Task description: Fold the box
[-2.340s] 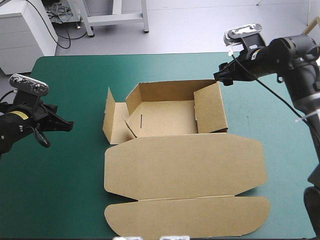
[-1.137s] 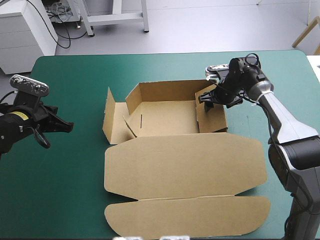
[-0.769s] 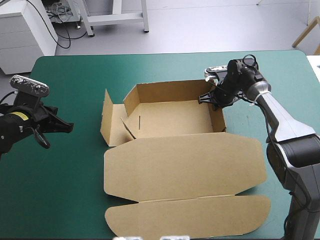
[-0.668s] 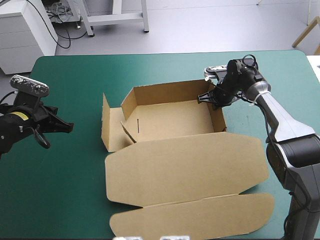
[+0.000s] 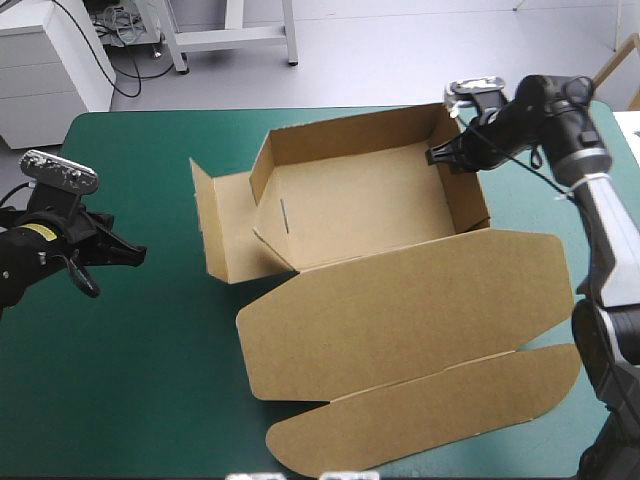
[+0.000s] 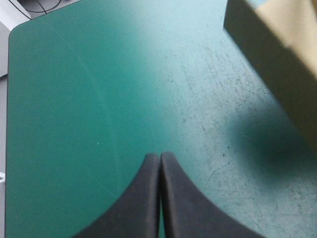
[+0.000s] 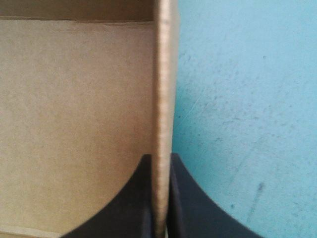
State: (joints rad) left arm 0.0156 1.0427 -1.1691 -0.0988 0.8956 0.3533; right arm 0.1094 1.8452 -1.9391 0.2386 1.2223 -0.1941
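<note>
Your right gripper (image 5: pixel 441 158) is clamped on the box (image 5: pixel 360 210), at about 2 o'clock on the tabletop (image 5: pixel 120 390). It pinches the top edge of the tray's right-hand wall (image 5: pixel 468 195), close to the far corner. In the right wrist view the board's edge runs straight between the two black fingers (image 7: pixel 185 198), one inside the tray and one outside over the teal-green cover (image 7: pixel 247 99).

The box lies from the middle of the tabletop over to the right, turned askew to the table's edges. It is an open tray, with the far wall and the right-hand wall standing and the floor bare. The lid (image 5: pixel 410 310) lies opened out from the tray's near side toward 5 o'clock. Its tuck flap (image 5: pixel 430 420) lies beyond it, near the table's near edge. At the tray's 9 o'clock end a side flap (image 5: pixel 205 220) stands upright.

Your left gripper (image 5: pixel 133 252) is at 9 o'clock by the table's left edge, well apart from the box. It is closed to a point with nothing held. In the left wrist view bare cover lies under it, and a corner of brown board shows ahead and off to one side.
</note>
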